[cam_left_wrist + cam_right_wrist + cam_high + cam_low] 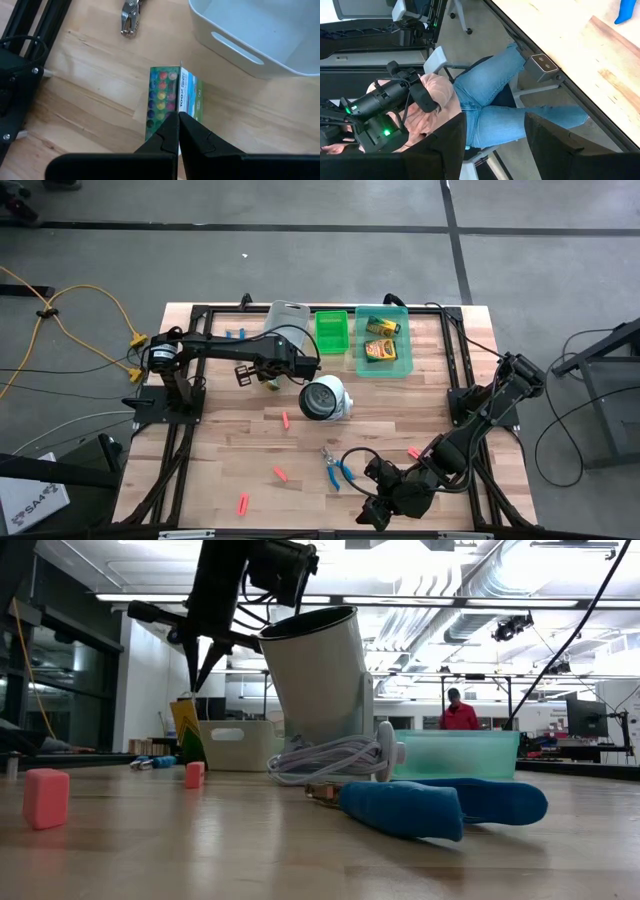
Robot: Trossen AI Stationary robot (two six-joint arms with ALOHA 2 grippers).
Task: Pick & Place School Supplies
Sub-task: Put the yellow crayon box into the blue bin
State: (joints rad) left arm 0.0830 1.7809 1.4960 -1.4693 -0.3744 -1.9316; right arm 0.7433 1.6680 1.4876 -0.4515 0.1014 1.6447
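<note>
Now, step: left gripper (178, 117), jaws closed, hovers above green-and-yellow cardboard crayon box (172, 97) | next: reopen, grasp | right gripper (495, 142): jaws apart, empty, near edge.

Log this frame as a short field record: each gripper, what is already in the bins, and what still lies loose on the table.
left gripper: shut, fingertips at an upright crayon box beside the grey bin; grip not confirmed
right gripper: open, holding nothing, at the table's near edge
teal bin: two crayon boxes
green bin: nothing visible inside
loose on table: blue-handled pliers, several red-pink stubs
</note>
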